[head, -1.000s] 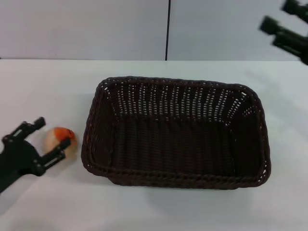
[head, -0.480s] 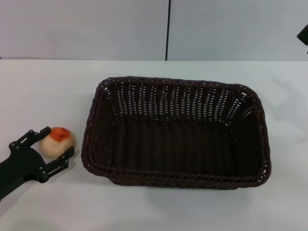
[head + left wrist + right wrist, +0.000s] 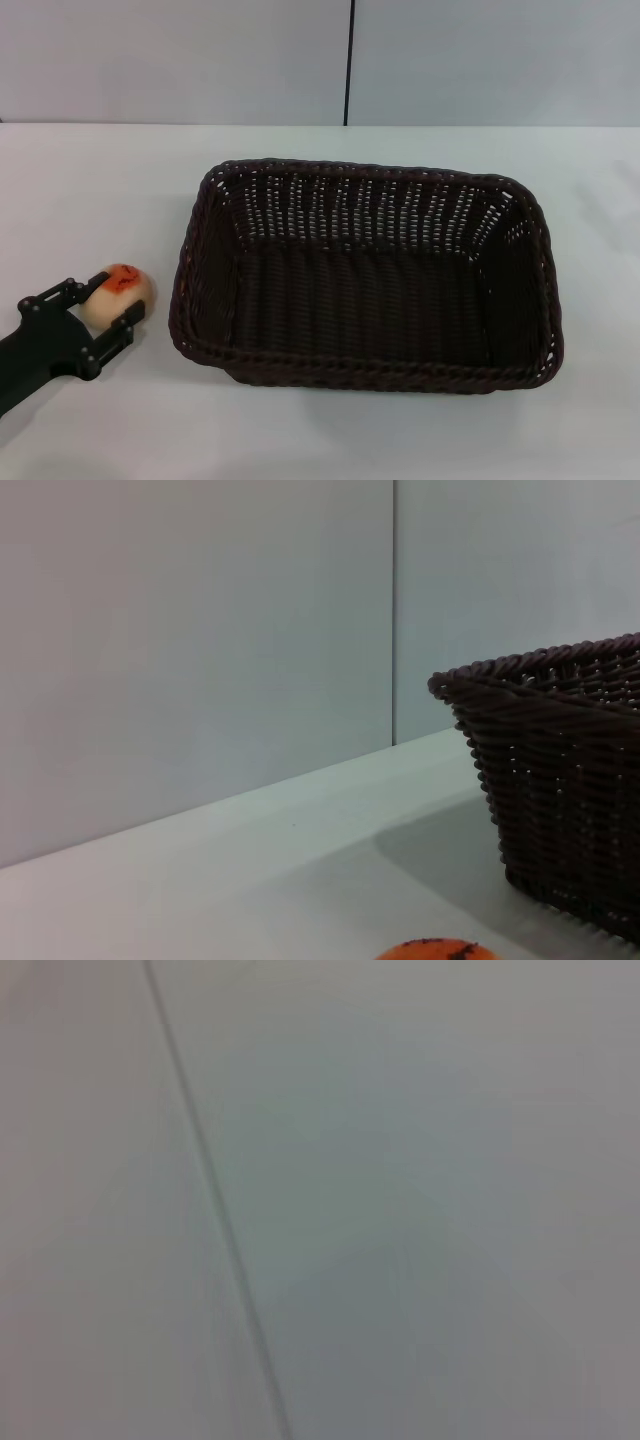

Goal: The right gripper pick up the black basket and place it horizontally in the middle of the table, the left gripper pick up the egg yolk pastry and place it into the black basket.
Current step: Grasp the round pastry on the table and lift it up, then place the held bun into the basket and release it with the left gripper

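A: So, what's nearest the robot?

B: The left gripper (image 3: pixel 100 308), low at the table's (image 3: pixel 90 180) near-left corner. Its 2 fingers (image 3: pixel 125 322) sit either side of the pastry (image 3: pixel 118 294) and look pressed against it, so I'd call it pinching the pastry.

A: Is the pastry off the table?

B: Hard to say. From the head view it seems to rest on the surface or barely above it, just beside the basket's (image 3: pixel 365 275) left wall but not touching it. The left wrist view only catches the orange top of the pastry (image 3: pixel 430 949) at the frame's edge, with the basket's corner (image 3: pixel 560 780) close by.

A: And farther back?

B: The basket fills the middle of the table, long side running left to right, upright and empty. Beyond it there is only bare table up to the far edge and the grey wall.

A: The right gripper?

B: Not visible anywhere. Its wrist camera shows just wall.

A: So where does the task stand?

B: I'd judge step 1 done: the basket lies horizontally in the middle. Step 2 is at the grasp. What's left is lifting the pastry, carrying it over the braided rim, and releasing it inside.
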You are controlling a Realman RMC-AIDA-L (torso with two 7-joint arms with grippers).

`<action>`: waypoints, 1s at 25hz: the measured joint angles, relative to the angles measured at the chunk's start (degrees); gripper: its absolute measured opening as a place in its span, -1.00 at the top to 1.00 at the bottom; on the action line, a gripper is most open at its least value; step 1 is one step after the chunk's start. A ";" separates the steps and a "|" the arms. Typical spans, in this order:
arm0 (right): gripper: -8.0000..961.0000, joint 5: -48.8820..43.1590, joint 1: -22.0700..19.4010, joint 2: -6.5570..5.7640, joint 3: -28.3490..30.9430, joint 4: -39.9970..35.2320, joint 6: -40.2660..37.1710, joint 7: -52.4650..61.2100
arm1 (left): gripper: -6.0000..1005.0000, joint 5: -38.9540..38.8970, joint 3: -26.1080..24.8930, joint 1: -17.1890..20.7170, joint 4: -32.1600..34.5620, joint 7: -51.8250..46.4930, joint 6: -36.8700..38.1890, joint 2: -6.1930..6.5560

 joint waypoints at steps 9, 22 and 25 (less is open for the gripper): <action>-0.75 15.61 1.23 0.05 -0.47 15.16 -7.80 -5.13 | 0.20 -0.89 -1.18 -0.20 -0.37 -0.35 0.96 0.06; -0.75 19.46 2.18 -0.22 0.03 24.14 -15.56 -6.66 | 0.51 -3.99 -9.03 -3.46 0.78 -1.64 21.50 0.27; -0.75 19.46 2.38 -0.22 -0.15 24.26 -16.03 -6.74 | 0.57 -3.33 -5.35 -6.68 -0.28 -3.88 24.16 -0.06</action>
